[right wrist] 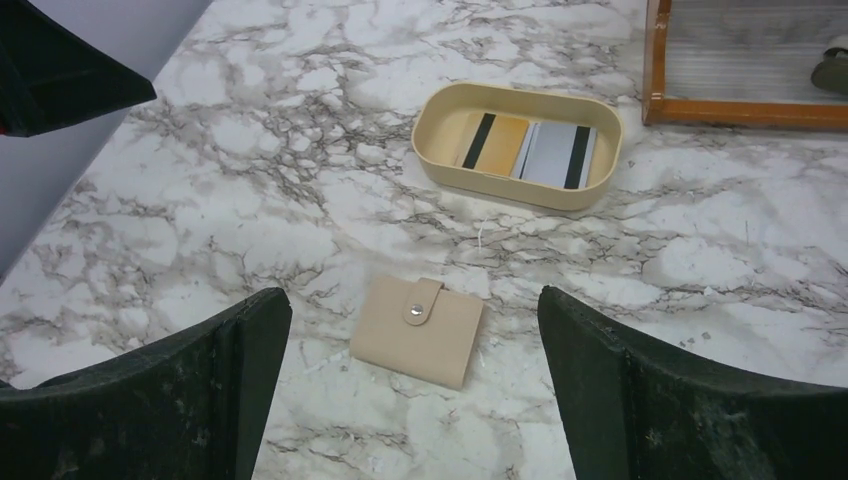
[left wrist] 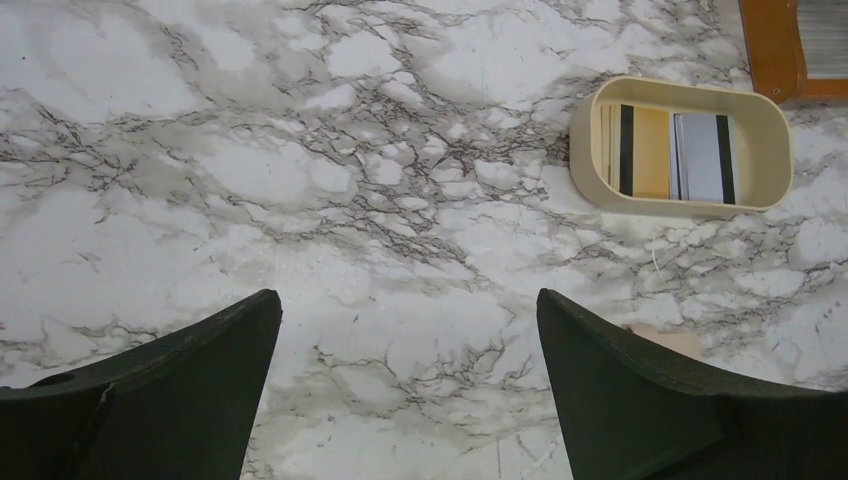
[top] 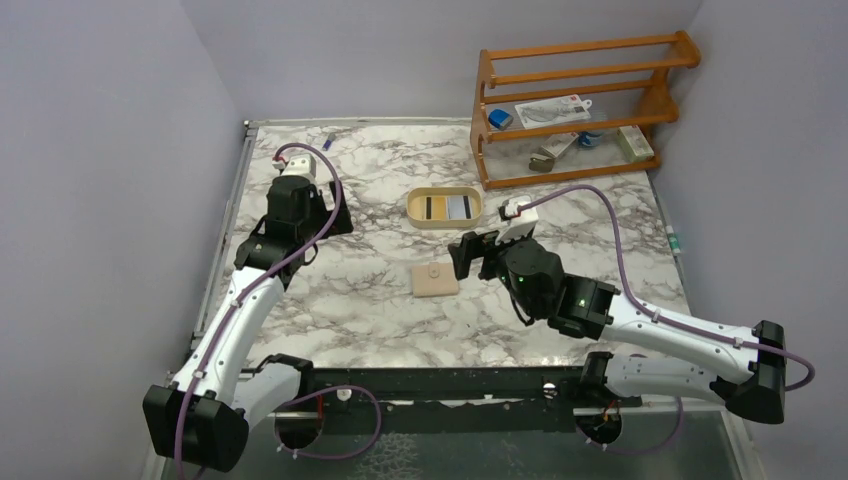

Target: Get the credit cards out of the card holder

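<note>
The tan card holder (top: 435, 278) lies shut and flat on the marble table, its snap tab fastened. It shows between my right fingers in the right wrist view (right wrist: 415, 330) and as a sliver in the left wrist view (left wrist: 665, 338). No card shows in it. Two cards lie in the oval tan tray (top: 444, 222): a pale blue-white card (right wrist: 555, 155) (left wrist: 703, 157) and a yellow card (right wrist: 495, 143) (left wrist: 645, 150), each with a black stripe. My right gripper (top: 475, 255) (right wrist: 408, 310) is open and empty, just right of the card holder. My left gripper (top: 318, 222) (left wrist: 410, 380) is open and empty at far left.
A wooden rack (top: 570, 100) (right wrist: 745, 110) with small items stands at the back right, just behind the tray. Grey walls close in the table on the left, back and right. A metal rail (top: 225, 220) runs along the table's left edge.
</note>
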### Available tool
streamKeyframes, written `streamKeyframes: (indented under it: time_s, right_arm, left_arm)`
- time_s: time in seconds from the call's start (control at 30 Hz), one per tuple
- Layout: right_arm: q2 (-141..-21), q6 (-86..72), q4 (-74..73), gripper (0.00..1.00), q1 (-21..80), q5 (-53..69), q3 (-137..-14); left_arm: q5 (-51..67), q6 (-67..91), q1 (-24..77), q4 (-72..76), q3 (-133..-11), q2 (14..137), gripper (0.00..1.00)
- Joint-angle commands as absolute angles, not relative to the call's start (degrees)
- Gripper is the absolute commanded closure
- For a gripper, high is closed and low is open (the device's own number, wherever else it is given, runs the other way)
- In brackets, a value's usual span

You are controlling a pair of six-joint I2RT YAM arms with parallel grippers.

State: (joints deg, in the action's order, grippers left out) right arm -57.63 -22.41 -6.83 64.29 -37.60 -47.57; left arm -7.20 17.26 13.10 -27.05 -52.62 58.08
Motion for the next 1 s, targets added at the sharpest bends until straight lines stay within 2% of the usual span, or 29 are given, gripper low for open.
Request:
streamKeyframes:
  time_s: [0.0,0.2,0.3,0.43,0.63,0.7,0.9,0.97]
  right_arm:
    - [-57.7,-18.9,-3.7,0.00,64.2,-40.5,-47.6]
    - [-59.6,-13.4,-5.1,0.00,64.2,-44.4,-48.3]
    - [-60.7,-12.1,-4.6,0.00,62.8,-37.8,-47.7]
    - [-70.8,-17.4,-11.7,0.03,59.8,-17.9,-52.6]
    - [-82.6,-18.5,-10.3,0.04,59.8,-16.9,-55.4]
    - [-86.7,-18.9,-10.4,0.08,59.7,-17.6,-57.3]
    - [-97.9,-25.3,-12.8,0.39,56.7,-14.8,-63.9]
    - [-100.8,-27.2,-13.6,0.42,55.9,-14.7,-65.7]
  left_arm:
    - [-7.9,16.6,12.7,-25.5,-54.5,57.2,0.01]
    - [-6.8,16.3,12.6,-25.5,-54.2,56.7,0.01]
    - [-5.8,16.8,12.3,-25.3,-53.6,56.7,0.01]
    - [-0.3,18.6,9.7,-25.6,-52.9,59.3,0.01]
    - [4.1,22.5,8.9,-27.0,-49.5,59.7,0.01]
    - [4.9,23.6,8.9,-26.9,-48.2,58.2,0.01]
    - [8.8,26.5,8.9,-26.8,-44.7,54.2,0.01]
    - [9.7,27.2,8.9,-26.6,-43.5,52.8,0.01]
